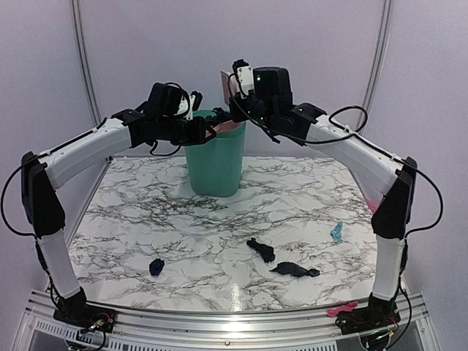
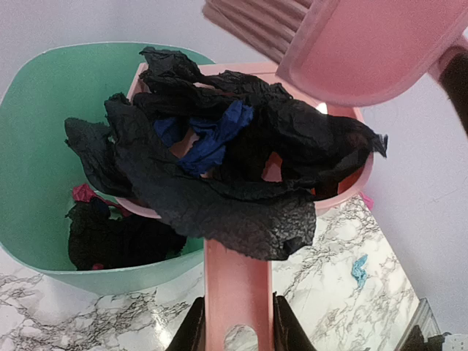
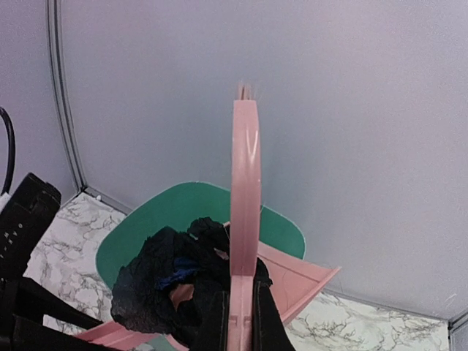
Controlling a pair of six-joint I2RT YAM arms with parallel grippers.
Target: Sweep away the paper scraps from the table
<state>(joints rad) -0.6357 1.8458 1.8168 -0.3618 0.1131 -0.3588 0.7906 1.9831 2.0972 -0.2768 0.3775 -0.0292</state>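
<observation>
Four scraps [image 1: 261, 249] lie on tabletop [image 1: 183, 219]; more heaped in dustpan [image 2: 235, 281] over bin [image 1: 216, 164]. Left end effector [image 2: 238, 325] clamps dustpan handle, right end effector [image 3: 241, 325] clamps brush [image 3: 245, 183]. Dumping step; next, tip dustpan steeper.

Left arm [image 1: 77, 153], right arm [image 1: 362, 153]: both raised, elbows out, forearms angled inward toward far centre. My left gripper [image 2: 240, 322] clamped on dustpan [image 2: 238, 285] handle; my right gripper [image 3: 241, 318] clamped on brush [image 3: 245, 183].
</observation>
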